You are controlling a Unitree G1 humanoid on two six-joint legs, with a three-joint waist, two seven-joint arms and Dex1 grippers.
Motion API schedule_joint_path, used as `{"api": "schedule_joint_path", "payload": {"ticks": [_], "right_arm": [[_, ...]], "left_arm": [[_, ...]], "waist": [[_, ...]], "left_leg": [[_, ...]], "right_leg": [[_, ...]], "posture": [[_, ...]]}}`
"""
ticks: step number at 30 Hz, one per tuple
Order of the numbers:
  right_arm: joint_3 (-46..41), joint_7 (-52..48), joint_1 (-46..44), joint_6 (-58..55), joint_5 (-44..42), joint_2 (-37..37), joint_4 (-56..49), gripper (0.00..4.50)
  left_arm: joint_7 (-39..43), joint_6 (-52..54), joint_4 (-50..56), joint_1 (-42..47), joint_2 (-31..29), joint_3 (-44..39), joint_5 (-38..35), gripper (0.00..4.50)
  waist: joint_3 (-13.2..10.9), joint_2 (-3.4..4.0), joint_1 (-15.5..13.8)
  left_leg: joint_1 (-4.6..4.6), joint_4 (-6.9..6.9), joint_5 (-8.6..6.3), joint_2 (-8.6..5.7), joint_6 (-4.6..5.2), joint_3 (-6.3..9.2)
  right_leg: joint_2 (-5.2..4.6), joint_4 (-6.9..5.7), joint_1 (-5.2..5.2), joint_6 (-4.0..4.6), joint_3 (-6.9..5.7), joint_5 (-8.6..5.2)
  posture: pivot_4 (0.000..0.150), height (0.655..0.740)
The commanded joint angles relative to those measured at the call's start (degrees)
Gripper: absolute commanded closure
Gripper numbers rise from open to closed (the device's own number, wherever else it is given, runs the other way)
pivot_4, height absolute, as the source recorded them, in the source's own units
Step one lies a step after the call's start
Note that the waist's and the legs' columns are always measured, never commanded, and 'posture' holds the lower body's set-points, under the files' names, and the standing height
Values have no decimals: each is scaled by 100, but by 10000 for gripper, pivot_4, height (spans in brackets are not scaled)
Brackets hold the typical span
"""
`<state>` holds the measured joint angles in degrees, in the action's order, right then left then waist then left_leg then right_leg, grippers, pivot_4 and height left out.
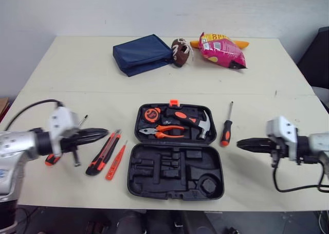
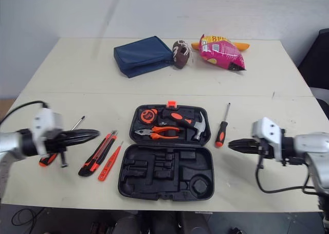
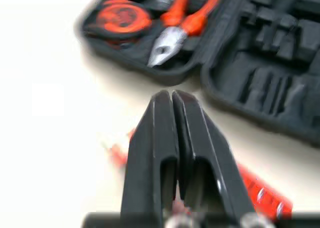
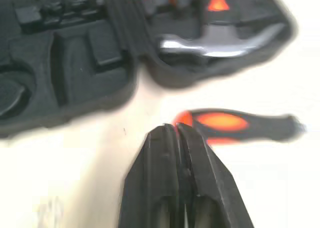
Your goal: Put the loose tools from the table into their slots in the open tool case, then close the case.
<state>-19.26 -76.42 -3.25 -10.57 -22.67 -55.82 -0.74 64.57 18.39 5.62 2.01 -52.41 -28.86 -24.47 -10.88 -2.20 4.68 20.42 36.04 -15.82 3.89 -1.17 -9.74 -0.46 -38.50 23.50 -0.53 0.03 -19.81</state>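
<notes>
No text, brand or number legible anywhere. Pink snack bag (image 1: 222, 50), far end of surface, well beyond right jaws: yellow print patch near top, lettering too small to read. Orange tape measure (image 1: 152, 113) in tool case (image 1: 154, 190), between left and right jaws: round face marking was blurred, unreadable.

table (image 1: 61, 64) | centre: open tool case (image 1: 177, 180) | right: screwdriver (image 1: 226, 128) | left: utility knife (image 1: 103, 153) | back: pouch (image 1: 141, 54), snack bag (image 1: 222, 50)
</notes>
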Motion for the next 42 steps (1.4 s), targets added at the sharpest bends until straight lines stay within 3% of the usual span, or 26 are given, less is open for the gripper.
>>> {"api": "schedule_joint_path", "payload": {"ticks": [1, 6, 7, 12, 16, 23, 28, 32, 35, 42], "right_arm": [[-996, 56, 428, 478, -53, -110, 604, 26237], [-1672, 376, 608, 1603, 253, -235, 2049, 882], [-1802, 455, 665, 1985, 357, -303, 2497, 0], [-2190, 605, 770, 2683, 402, -680, 3853, 0], [-2303, 866, 777, 3073, 438, -887, 4493, 0], [-1971, 1053, 607, 2923, 328, -646, 3994, 0], [-1467, 1225, 263, 1971, -66, -164, 2680, 0], [-1001, 1196, -97, 1415, -760, 614, 1381, 0], [-705, 1162, -220, 689, -1275, 882, 552, 0], [2, 1149, -476, 502, -1614, 1579, -705, 0]], "left_arm": [[-27, -542, -975, -285, -206, -869, 147, 27517], [-253, -1587, -2935, -337, -761, -1510, 487, 5262], [-282, -1857, -3465, -393, -931, -1585, 581, 395], [-474, -2595, -5368, -484, -1542, -1770, 722, 395], [-506, -2954, -6174, -453, -1823, -1727, 694, 395], [-364, -3018, -6348, -123, -1841, -1539, 545, 395], [18, -2006, -5286, -394, -1560, -1493, 236, 395], [-145, 431, -3643, -907, -1419, -1600, -323, 395], [-67, 1671, -2486, -1263, -1474, -1657, -632, 395], [-658, 2635, -1107, -1469, -1403, -1137, -343, 395]], "waist": [[0, -1, 3], [-2, -7, 15], [-1, -11, 19], [-2, -8, 32], [-1, -8, 42], [1, -11, 52], [1, -10, 109], [0, -10, 148], [-1, -9, 139], [-1, -7, 72]], "left_leg": [[0, -3, -2, 0, 3, 1], [3, -5, -42, -3, 59, -12], [3, -4, -44, -3, 61, -14], [1, -12, -55, -4, 47, -25], [0, -21, -57, -1, 42, -27], [-3, -18, -70, 0, 18, -25], [-2, -17, -66, 2, 17, -25], [0, -16, -49, 5, 40, -22], [4, -11, -41, 5, 27, -15], [2, -7, -40, 3, 27, -12]], "right_leg": [[2, 8, 0, 1, -2, 0], [-14, 54, -16, -13, -2, 14], [-15, 56, -15, -13, -2, 14], [-21, 59, -4, -4, 0, 9], [-21, 59, 0, 0, -2, 7], [-21, 53, -3, 2, -4, 11], [-19, 45, -3, 1, -5, 13], [-16, 27, 1, 0, -5, 12], [-14, 12, 4, -2, -6, 9], [-15, 8, 3, -2, -6, 8]], "posture": [[1500, 7400], [1500, 7400], [1500, 7400], [1500, 7400], [1500, 7400], [1500, 7400], [1500, 7400], [1500, 7400], [1500, 7400], [1500, 7400]]}}
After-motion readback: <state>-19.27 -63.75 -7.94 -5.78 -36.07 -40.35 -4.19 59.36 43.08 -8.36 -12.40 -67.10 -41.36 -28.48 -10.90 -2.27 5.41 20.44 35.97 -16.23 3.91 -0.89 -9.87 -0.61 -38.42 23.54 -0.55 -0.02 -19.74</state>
